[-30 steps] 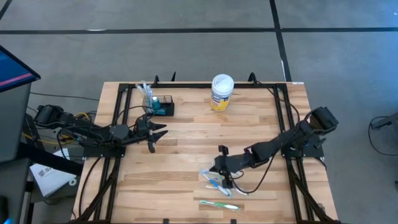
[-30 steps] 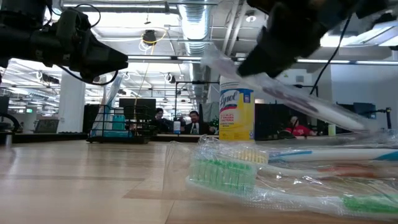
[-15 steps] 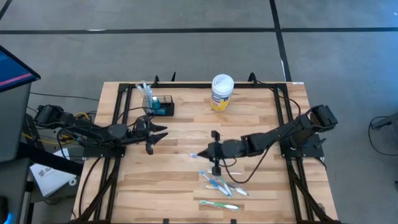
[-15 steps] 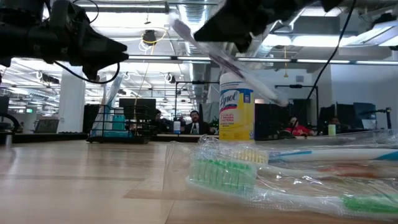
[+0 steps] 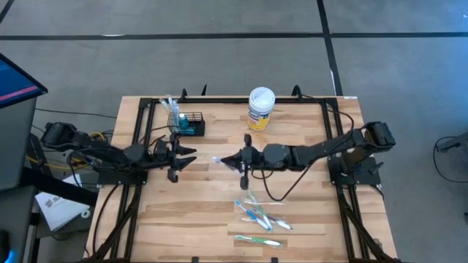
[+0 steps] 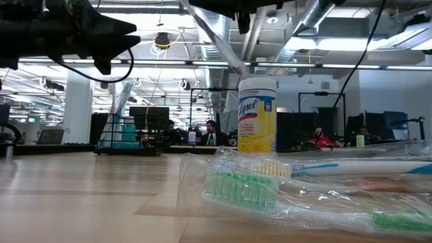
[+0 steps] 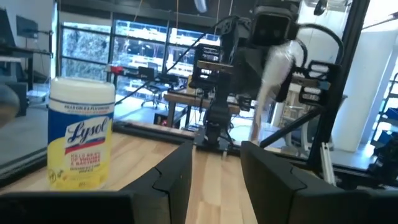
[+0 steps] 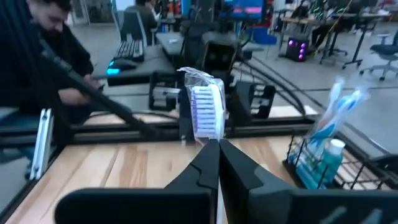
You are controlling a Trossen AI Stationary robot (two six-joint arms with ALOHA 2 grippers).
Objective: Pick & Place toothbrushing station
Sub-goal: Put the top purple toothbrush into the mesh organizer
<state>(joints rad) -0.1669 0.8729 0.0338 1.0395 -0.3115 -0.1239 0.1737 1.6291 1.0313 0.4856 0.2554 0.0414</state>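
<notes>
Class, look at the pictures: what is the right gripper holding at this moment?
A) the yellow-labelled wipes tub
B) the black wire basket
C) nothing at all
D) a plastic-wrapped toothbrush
D: in the right wrist view the right gripper is shut on a wrapped toothbrush, lifted above the table and facing the left gripper.

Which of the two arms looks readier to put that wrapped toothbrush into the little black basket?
The right gripper: it is already shut on the wrapped toothbrush in mid-air. The left gripper is nearer the basket but open and empty.
</notes>
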